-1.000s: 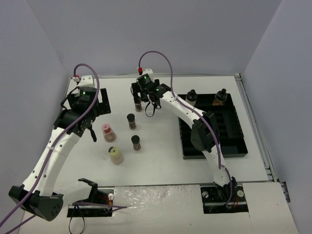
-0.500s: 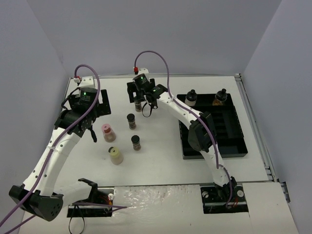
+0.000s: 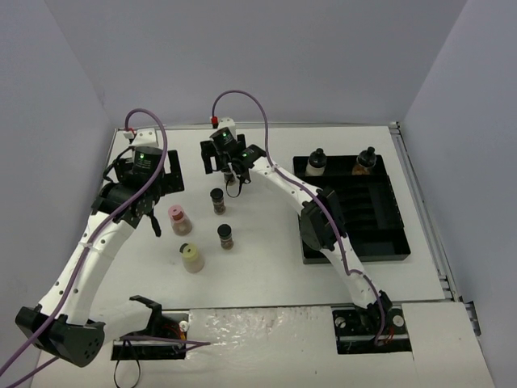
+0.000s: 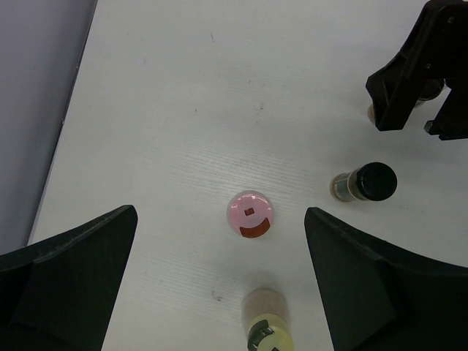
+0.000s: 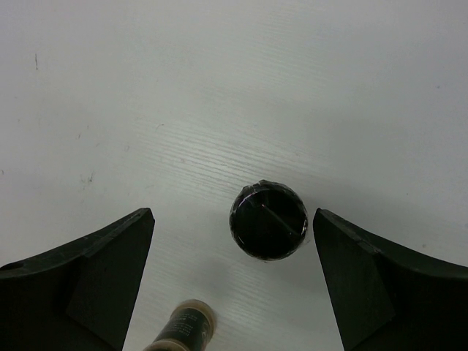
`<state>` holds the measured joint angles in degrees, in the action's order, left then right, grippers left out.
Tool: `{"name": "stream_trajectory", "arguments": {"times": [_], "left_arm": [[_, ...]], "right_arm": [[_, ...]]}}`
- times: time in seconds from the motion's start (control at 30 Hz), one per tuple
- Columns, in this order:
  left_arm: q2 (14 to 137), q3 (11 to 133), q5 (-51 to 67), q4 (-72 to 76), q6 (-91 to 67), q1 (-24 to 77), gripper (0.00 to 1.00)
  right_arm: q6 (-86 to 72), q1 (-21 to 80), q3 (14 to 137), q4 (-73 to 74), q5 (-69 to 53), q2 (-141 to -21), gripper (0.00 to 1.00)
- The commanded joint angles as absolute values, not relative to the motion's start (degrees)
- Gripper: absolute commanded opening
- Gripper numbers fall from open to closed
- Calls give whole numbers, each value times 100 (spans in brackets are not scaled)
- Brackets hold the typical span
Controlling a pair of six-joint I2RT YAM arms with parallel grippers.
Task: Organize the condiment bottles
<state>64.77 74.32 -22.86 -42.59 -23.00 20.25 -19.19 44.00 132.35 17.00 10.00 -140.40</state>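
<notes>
Five jars stand loose on the white table. A pink-capped jar [image 3: 179, 218] [image 4: 250, 214] and a pale-yellow-capped jar [image 3: 192, 257] [image 4: 269, 325] are at the left. Two black-capped jars [image 3: 217, 200] [image 3: 226, 235] stand in the middle. A third black-capped jar [image 3: 230, 173] [image 5: 269, 219] stands farther back. My right gripper [image 3: 226, 164] [image 5: 234, 223] is open above this jar, which shows between the fingers, nearer the right one. My left gripper [image 3: 144, 217] [image 4: 221, 241] is open and empty, above the table beside the pink-capped jar. Two more black-capped jars [image 3: 317, 160] [image 3: 365, 160] stand in the tray.
The black slotted tray [image 3: 355, 222] lies at the right of the table. Grey walls close the table on three sides.
My right gripper has moved left and slightly down, over the far black-capped jar. The left arm and the jars have not moved.
</notes>
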Motion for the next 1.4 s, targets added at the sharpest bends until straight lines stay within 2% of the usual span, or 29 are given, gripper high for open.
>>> {"name": "stream_trajectory", "arguments": {"times": [0.0, 0.53, 0.8, 1.03, 1.13, 1.2, 1.27, 1.37], "left_arm": [[6295, 7576, -2459, -4009, -2296, 2039, 97], [6292, 7608, -2426, -3988, -2218, 2031, 97], [6310, 7655, -2426, -3998, -2180, 2039, 97], [6328, 7646, -2426, -3980, -2169, 2039, 97], [6328, 7634, -2426, -3969, -2162, 2039, 97], [6321, 7608, -2426, -3964, -2169, 2039, 97], [6319, 7584, -2427, -3946, -2171, 2039, 97], [6319, 7532, -2452, -3929, -2189, 2039, 97]], "right_arm": [[-1957, 4447, 13503, 1468, 1159, -13985, 87], [-1957, 4381, 13368, 1407, 1489, -14201, 81], [-2039, 4307, 13289, 1406, 1555, -14221, 73], [-2001, 4272, 13180, 1397, 1573, -14193, 48], [-1979, 4264, 13132, 1401, 1577, -14170, 30], [-1969, 4254, 13075, 1406, 1582, -14138, 12], [-1959, 4254, 12996, 1406, 1591, -14095, 0], [-1934, 4254, 12868, 1398, 1609, -13983, 0]]}}
